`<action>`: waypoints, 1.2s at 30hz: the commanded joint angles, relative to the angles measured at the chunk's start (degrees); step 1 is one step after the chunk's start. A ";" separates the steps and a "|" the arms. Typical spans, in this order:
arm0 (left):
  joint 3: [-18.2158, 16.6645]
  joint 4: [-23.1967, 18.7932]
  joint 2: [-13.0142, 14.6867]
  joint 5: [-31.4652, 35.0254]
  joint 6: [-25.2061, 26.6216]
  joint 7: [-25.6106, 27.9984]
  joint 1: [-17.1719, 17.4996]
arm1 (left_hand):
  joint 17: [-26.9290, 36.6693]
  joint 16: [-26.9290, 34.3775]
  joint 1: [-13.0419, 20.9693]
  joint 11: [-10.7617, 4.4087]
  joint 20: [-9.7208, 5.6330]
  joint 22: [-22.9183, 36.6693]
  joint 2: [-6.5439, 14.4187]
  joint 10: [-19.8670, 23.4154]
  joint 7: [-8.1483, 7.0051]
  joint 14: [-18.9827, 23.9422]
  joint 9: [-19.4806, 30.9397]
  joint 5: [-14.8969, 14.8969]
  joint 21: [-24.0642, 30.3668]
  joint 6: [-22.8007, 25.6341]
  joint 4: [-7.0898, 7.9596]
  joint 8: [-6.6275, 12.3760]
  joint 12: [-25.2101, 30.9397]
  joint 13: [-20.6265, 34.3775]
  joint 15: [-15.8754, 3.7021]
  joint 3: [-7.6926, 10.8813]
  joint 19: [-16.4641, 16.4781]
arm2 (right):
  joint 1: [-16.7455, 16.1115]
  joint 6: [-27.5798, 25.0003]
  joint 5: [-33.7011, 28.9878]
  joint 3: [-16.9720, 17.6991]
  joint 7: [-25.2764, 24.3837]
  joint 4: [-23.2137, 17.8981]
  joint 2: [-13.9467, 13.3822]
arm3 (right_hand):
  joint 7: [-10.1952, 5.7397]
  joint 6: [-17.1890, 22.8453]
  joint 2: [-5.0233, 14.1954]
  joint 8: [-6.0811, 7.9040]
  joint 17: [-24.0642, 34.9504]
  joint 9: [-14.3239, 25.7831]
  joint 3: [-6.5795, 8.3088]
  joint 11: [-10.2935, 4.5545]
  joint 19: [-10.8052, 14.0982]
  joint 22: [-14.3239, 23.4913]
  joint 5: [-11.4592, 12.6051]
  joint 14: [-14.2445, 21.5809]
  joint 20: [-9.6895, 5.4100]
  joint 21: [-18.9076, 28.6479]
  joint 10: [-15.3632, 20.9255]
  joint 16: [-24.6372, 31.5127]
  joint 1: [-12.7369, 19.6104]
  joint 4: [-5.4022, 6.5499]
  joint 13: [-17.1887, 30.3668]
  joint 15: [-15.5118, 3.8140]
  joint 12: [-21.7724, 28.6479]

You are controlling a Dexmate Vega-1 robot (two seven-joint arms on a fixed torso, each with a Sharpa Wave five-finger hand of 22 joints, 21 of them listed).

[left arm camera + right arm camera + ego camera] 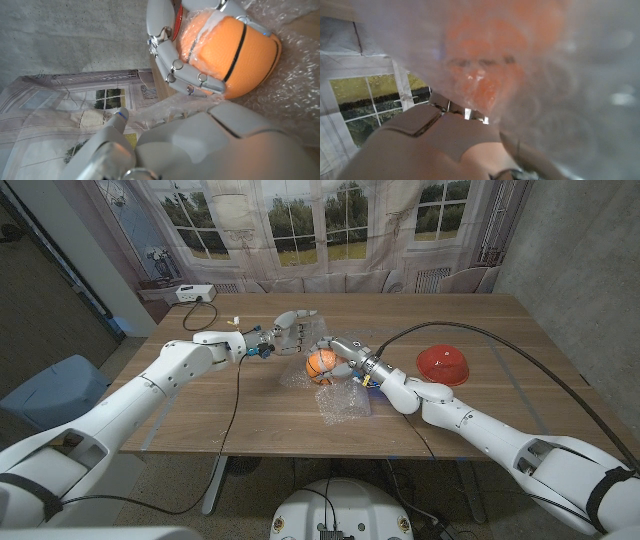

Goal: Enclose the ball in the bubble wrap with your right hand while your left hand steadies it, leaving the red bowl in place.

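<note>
The orange ball is gripped through bubble wrap by the right hand, while the left hand is held spread at ten o'clock. The wrap could slip free, as the ball is steadied only by the right hand. The red bowl at three o'clock could be knocked.

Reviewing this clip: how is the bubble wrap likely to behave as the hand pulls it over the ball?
The bubble wrap looks floppy: it lies crumpled on the table and drapes over the orange ball. It is probably light and springy, so a fold may open again unless the right hand holds it. The round ball could roll without the right hand steadying.
</note>
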 commanded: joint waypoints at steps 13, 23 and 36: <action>-5.56 -21.04 12.18 10.64 -2.11 19.07 6.35 | -0.06 0.63 -0.15 0.95 3.39 0.26 -0.19 -10.92 -0.40 -13.11 0.17 0.05 -0.43 -7.89 0.05 0.35 0.91 0.06 2.74 0.12 -11.84 | 4.47 -10.20 -5.97 -8.63 6.59 -0.41 0.30 | 11.64 13.74 22.00 0.15 0.55 0.01 6.14 -2.89 -5.54 -0.38 0.39 20.21 -15.70 0.86 11.49 -0.86 22.07 -5.39 -0.66 -28.11 -0.26; -10.65 -32.23 15.25 25.60 -7.03 37.80 15.63 | -0.14 1.03 1.25 0.50 3.23 0.18 -0.11 -7.85 -0.16 -11.27 0.13 -0.09 0.41 -4.09 -1.28 1.63 2.04 0.00 2.10 0.72 -10.91 | 5.20 -9.38 -5.54 -9.59 6.51 -0.65 0.54 | 11.52 13.73 21.96 -0.05 0.71 -0.07 6.28 -2.89 -5.65 -0.48 0.38 20.19 -15.66 1.13 11.54 -1.03 22.00 -5.39 -0.93 -28.03 -0.51; -13.58 -36.75 12.45 36.86 -4.64 42.69 18.81 | -0.19 0.99 1.95 0.38 3.31 0.12 0.52 -6.93 -0.37 -10.47 0.10 -0.14 1.01 -3.16 -1.79 1.50 2.17 -0.05 1.67 1.26 -9.70 | 1.77 -16.91 -5.73 -8.34 16.00 -11.91 0.44 | 5.47 -0.76 19.83 -10.30 -8.78 -1.26 6.30 -4.79 -16.31 -2.26 0.58 6.27 -4.16 -6.04 -0.59 -14.38 5.23 1.00 -6.11 -25.87 -10.25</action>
